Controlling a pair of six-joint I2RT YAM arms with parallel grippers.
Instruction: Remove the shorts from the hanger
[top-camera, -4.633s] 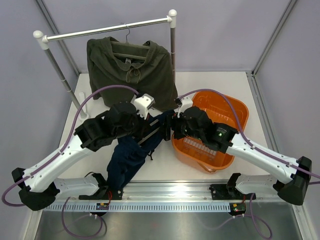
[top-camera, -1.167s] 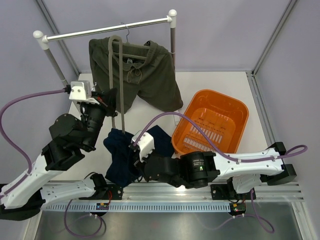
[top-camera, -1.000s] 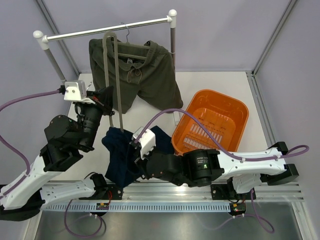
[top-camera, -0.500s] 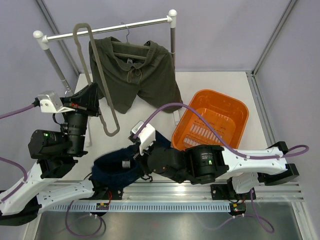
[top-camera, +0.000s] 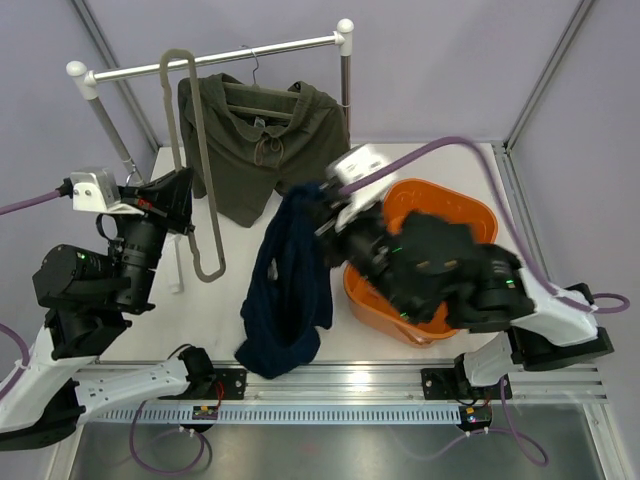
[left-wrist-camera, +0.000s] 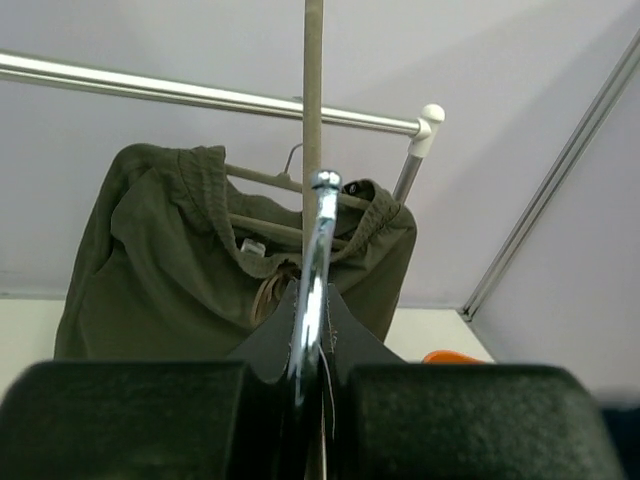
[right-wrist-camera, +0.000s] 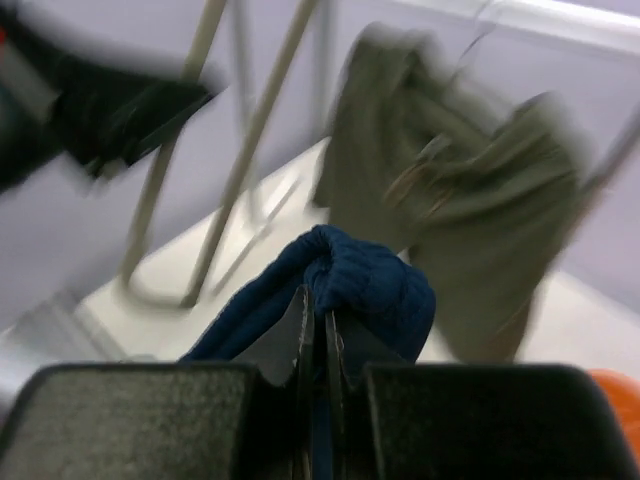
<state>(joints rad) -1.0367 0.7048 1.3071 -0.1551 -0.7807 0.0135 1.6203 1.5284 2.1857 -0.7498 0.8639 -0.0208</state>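
We judge unloading next: right gripper (right-wrist-camera: 318, 300) pinches navy garment (top-camera: 290, 290), left gripper (left-wrist-camera: 305, 345) clamps bare hanger (left-wrist-camera: 313, 90), shorts (top-camera: 250, 160) hang untouched.

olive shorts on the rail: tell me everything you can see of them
The olive shorts are soft, matte green fabric with a gathered elastic waistband and a matching drawstring knotted at the front. They hang front-facing, waistband stretched over the bars of a hanger hooked on the rail, wide legs drooping loose. No gripper touches them; the empty grey hanger in the left gripper crosses their left edge in the top view, contact unclear.
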